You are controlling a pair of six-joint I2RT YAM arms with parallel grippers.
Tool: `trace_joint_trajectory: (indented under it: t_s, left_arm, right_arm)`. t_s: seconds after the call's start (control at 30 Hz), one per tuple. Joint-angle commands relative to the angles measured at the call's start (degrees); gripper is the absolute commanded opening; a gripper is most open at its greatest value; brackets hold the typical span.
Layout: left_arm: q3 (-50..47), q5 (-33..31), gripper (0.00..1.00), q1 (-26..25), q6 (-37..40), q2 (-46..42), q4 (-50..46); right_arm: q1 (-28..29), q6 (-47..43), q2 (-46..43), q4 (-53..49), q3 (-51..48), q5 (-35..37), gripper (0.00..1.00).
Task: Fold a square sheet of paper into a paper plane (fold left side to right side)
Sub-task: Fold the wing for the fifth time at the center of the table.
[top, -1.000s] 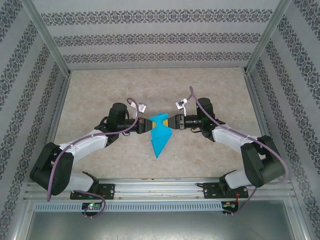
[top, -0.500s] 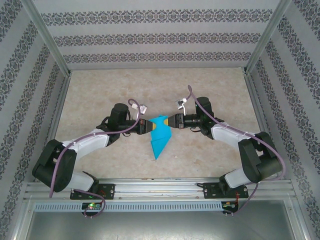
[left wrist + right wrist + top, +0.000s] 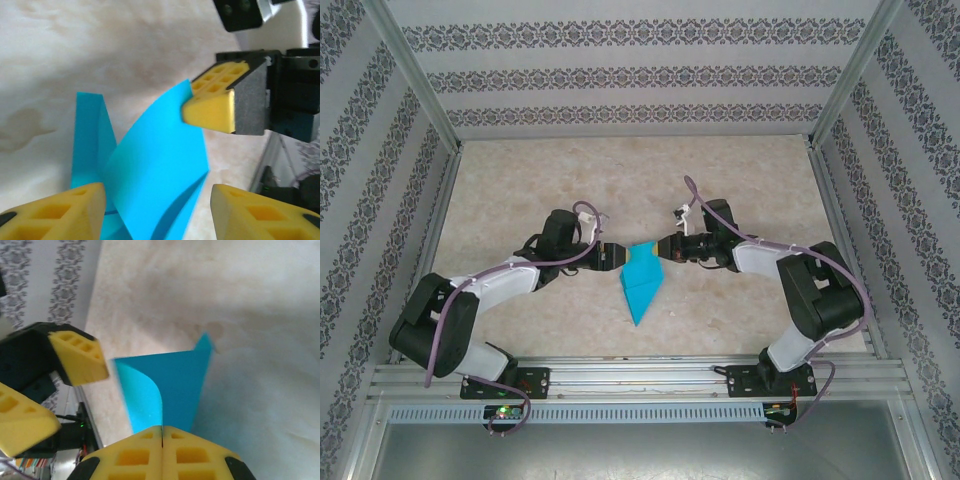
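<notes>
The overhead camera sits high behind the arm bases (image 3: 505, 380) and looks down across the whole table (image 3: 520, 180). Each wrist camera looks out along its own fingers (image 3: 50, 210), very close. Both see the folded teal paper (image 3: 155, 170) from opposite sides.

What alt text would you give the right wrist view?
The right gripper, shut at the bottom edge of the frame, pinches the folded teal paper, whose near flap curls upward. The left gripper stands open at the left beside the sheet, over a beige marbled table.
</notes>
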Motion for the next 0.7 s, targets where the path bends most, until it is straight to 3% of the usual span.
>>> trace_joint_trajectory:
  t_s: [0.0, 0.13, 0.37, 0.67]
  left_arm:
    - [0.59, -10.49, 0.59, 0.82, 4.98, -4.90, -10.38]
    - [3.53, -16.25, 0.57, -1.80, 9.40, -10.45, -19.77]
    - [5.19, -26.08, 0.56, -14.16, 10.32, -16.34, -26.90]
    - [10.56, -39.23, 0.57, -31.79, 8.74, -5.84, -28.79]
  right_arm:
    - [-0.74, 0.24, 0.69, -2.69, 1.42, 3.90, 0.00]
    - [-1.11, 2.66, 0.08, -9.85, 2.45, 7.74, 0.00]
    - [-1.09, 11.35, -2.36, -13.06, 2.15, 9.30, 0.00]
    - [0.21, 17.07, -2.78, -13.33, 3.03, 10.80, 0.00]
